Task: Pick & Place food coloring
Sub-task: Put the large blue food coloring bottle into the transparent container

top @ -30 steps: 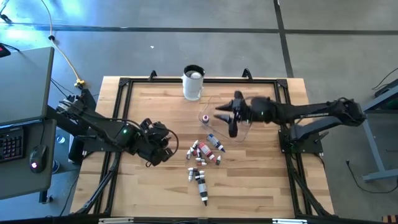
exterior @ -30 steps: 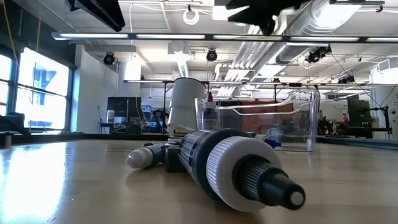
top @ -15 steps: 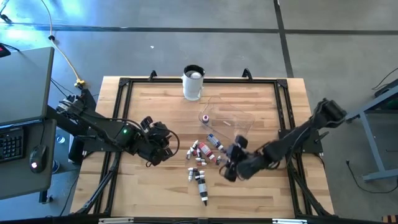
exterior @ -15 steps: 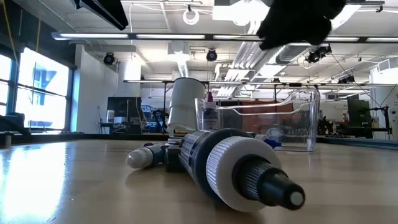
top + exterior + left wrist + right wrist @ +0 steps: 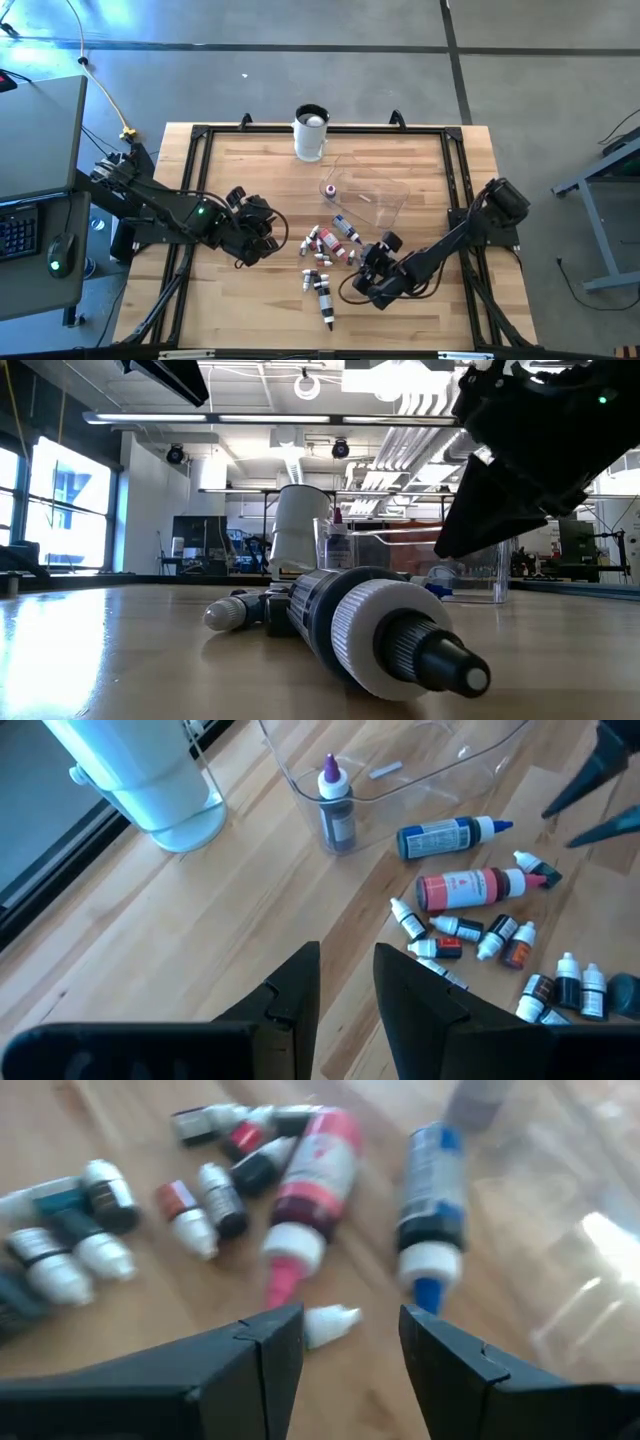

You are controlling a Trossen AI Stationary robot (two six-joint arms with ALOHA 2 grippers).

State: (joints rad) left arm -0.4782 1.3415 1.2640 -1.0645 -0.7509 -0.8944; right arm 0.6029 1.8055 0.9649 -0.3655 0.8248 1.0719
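Note:
The food coloring [image 5: 326, 247] is a cluster of tiny white-capped bottles lying on their sides mid-table, with a larger red bottle [image 5: 310, 1190] and a blue one [image 5: 432, 1190] among them. A dark bottle [image 5: 324, 300] lies nearer the front edge. One purple-tipped bottle [image 5: 335, 800] stands upright inside the clear bowl [image 5: 375, 195]. My right gripper [image 5: 350, 1335] is open and low, just right of the cluster and pointing at it, with a small white-tipped bottle [image 5: 330, 1323] ahead of its gap, untouched. My left gripper [image 5: 347, 985] hovers left of the cluster, narrowly open and holding nothing.
A tall white cup [image 5: 311, 133] stands at the far edge, left of the clear bowl. A black frame [image 5: 200, 135] runs around the wooden tabletop. Bare wood lies between my left gripper and the bottles and along the near edge.
My right gripper has swung from above the clear bowl toward the table's near edge and sunk low, turning and tipping until it faces the bottle cluster from the right. It has stayed open. The bottles have not moved.

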